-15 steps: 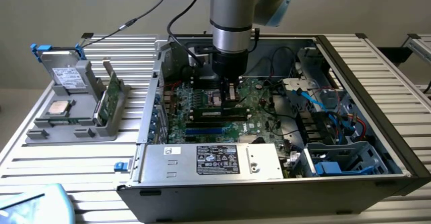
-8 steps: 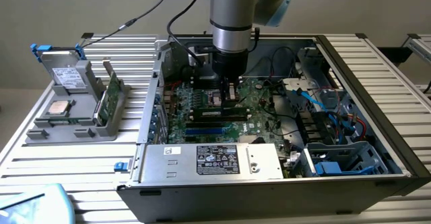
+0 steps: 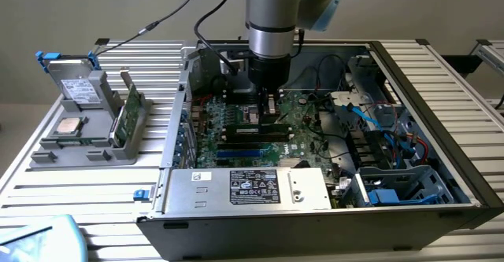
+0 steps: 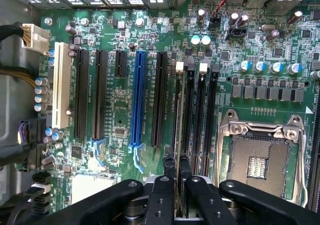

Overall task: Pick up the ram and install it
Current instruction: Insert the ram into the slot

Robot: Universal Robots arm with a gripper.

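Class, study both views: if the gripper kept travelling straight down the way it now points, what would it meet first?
The gripper is shut on the ram, edge-on above the black memory slots. Going straight down, the ram would probably meet one of those slots on the motherboard; depth is unclear.

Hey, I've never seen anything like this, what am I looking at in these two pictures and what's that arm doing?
A robot arm is reaching down into an open computer case. One picture is taken from outside the arm and sees the whole scene. The other comes from a camera on the arm's wrist, looking straight down at the green motherboard. The gripper is shut on the ram, a thin memory stick seen edge-on, standing in line with the black memory slots beside the empty processor socket. On the exterior view's left, a grey holder on the table carries a grey drive with blue clips, a square silver processor chip and another green board.
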